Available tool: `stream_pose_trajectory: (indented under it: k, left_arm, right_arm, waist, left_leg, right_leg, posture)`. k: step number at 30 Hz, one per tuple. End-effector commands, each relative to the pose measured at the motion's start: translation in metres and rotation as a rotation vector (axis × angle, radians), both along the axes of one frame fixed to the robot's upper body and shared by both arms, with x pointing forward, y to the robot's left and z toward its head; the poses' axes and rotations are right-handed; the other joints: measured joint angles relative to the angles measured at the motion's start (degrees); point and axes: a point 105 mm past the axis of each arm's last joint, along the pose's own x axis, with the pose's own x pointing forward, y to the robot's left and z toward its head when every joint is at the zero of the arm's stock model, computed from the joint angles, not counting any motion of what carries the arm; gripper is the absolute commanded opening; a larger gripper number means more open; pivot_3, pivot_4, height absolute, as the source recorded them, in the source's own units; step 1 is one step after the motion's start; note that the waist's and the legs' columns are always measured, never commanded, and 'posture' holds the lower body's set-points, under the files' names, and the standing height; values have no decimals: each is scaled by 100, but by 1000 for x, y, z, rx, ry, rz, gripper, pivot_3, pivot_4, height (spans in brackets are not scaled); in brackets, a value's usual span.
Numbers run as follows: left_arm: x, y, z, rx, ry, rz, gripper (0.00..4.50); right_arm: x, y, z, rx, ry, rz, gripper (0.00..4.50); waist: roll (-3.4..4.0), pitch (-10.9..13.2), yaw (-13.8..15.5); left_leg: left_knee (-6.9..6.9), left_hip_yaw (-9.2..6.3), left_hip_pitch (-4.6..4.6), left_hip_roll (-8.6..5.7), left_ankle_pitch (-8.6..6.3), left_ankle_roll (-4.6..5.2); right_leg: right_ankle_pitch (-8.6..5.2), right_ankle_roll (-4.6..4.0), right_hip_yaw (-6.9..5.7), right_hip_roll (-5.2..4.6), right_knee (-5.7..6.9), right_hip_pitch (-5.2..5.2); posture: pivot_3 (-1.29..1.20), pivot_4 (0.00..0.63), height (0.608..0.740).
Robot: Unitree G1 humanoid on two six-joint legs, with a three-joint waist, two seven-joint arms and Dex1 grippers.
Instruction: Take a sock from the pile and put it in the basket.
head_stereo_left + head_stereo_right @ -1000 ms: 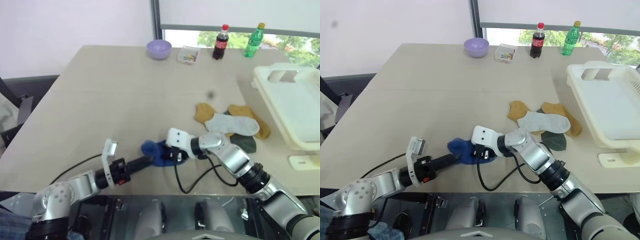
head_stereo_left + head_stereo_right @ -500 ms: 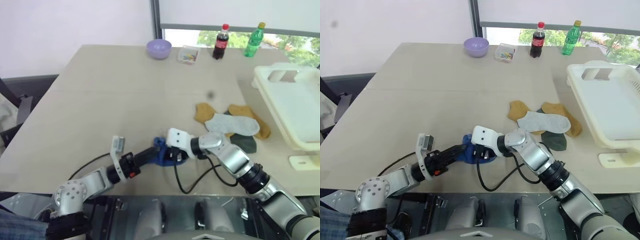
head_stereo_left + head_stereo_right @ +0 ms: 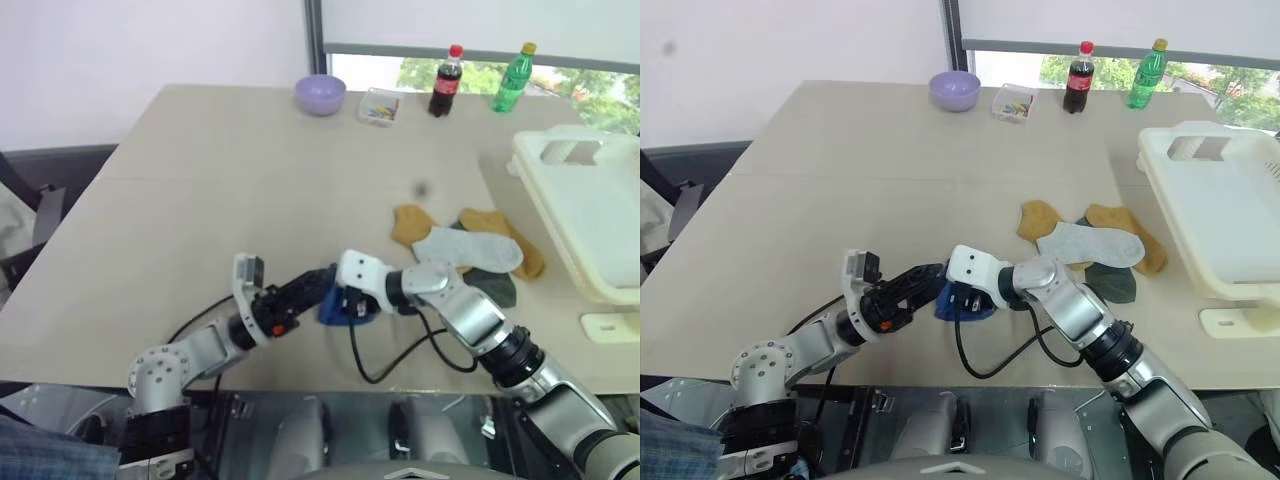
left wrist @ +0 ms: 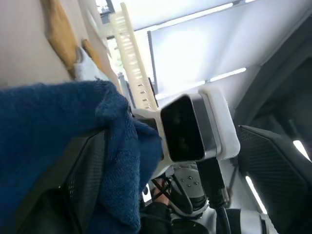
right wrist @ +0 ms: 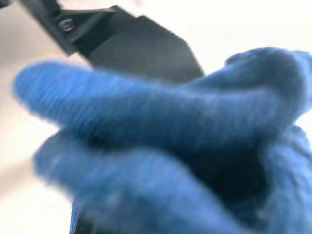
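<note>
On a beige table point(image 3: 220, 190), in the left eye view, two grippers meet over a blue sock point(image 3: 336, 300) near the front edge. The right gripper point(image 3: 345, 303) pinches the sock, its fingers partly closed on the bunched cloth. The left gripper point(image 3: 312, 285) reaches in from the left with fingers spread wide, their tips at the sock. The pile point(image 3: 465, 250), yellow, pale grey and dark green socks, lies to the right, well apart from the blue one. The basket point(image 3: 585, 215) sits at the table's right edge, just beyond the pile. A lilac bowl point(image 3: 320, 95), a small clear box point(image 3: 380, 106), a cola bottle point(image 3: 444, 82) and a green bottle point(image 3: 510, 78) line the far edge.

From the right eye, the same scene: a black cable point(image 3: 1015, 355) loops on the table below the right arm, and the sock hangs between the two grippers, close to the front edge.

Along the left wrist view, blue cloth drapes over one black finger point(image 4: 85, 180); the right gripper's white housing sits just behind, with yellow socks and the basket's slatted wall beyond.

At the right wrist, the sock blurs across the foreground, a dark finger point(image 5: 141, 44) of the left gripper behind it.
</note>
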Motion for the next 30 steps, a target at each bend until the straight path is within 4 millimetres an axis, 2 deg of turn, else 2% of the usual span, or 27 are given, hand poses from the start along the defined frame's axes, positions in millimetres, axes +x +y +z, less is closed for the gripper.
stream_pose_trajectory:
  k: [1, 3, 8, 11, 14, 15, 22, 27, 30]
  left_arm:
    - [5, -8, 2, -16, -14, -11, 4431]
    - [8, -10, 1, -20, -15, -10, 4431]
    - [14, -11, 1, -30, -19, 0, 4431]
    - [18, -11, 2, -45, -21, 10, 4500]
    - [20, -11, 4, -62, -26, 12, 4500]
    - [20, -11, 5, -67, -28, 12, 4500]
    - [20, -12, 11, -100, -39, 5, 4500]
    - [16, -14, 8, -84, -27, -22, 4500]
    - [18, -15, 7, -81, -27, -22, 4500]
  right_arm:
    - [6, -14, 15, 22, -28, -84, 1816]
    - [4, -17, 22, 37, -27, -98, 1816]
    - [-4, -20, 23, 40, -6, -106, 1816]
    - [-10, -21, 20, 32, 7, -92, 2695]
    - [-13, -22, 19, 31, 10, -93, 4115]
    - [-12, -23, 21, 39, 6, -107, 4419]
    - [-18, -30, 41, 109, -2, -125, 4419]
    - [-11, -34, 51, 141, -45, -168, 4419]
    - [-13, -45, 56, 131, -50, -171, 4419]
  waist:
    - [-2, -2, 2]
    - [-3, 0, 3]
    - [-7, 4, -2]
    - [-15, 11, -3]
    - [-23, 16, -5]
    - [-24, 17, -7]
    - [-31, 24, 1]
    - [-33, 26, 2]
    - [-35, 28, 4]
  left_leg:
    - [0, 0, -10, -1, 3, 5]
    - [4, 0, -71, -10, 8, 12]
    - [-9, 1, -77, -11, 7, 12]
    - [-10, 1, -79, -10, 7, 12]
    - [-5, 2, -78, -10, 7, 13]
    - [-4, 2, -78, -10, 7, 13]
    - [-4, 1, -80, -9, 7, 13]
    - [-4, 0, -80, -9, 7, 12]
    - [-4, 1, -80, -10, 7, 13]
  right_leg:
    - [0, 0, -1, 0, 0, -11]
    - [15, -19, 0, 4, 4, -70]
    - [14, -21, 1, 13, 1, -79]
    - [10, -16, 1, 15, 0, -80]
    - [1, 1, 1, 13, 0, -79]
    - [0, 1, 1, 13, 1, -79]
    - [1, 1, 2, 13, 1, -80]
    - [1, 0, 1, 14, 1, -80]
    - [1, 1, 1, 13, 1, -80]
  posture:
    - [0, 150, 736]
    - [0, 150, 736]
    - [0, 150, 736]
    - [0, 150, 736]
    - [0, 150, 736]
    - [0, 150, 736]
    - [0, 150, 736]
    - [0, 150, 736]
    - [0, 150, 736]
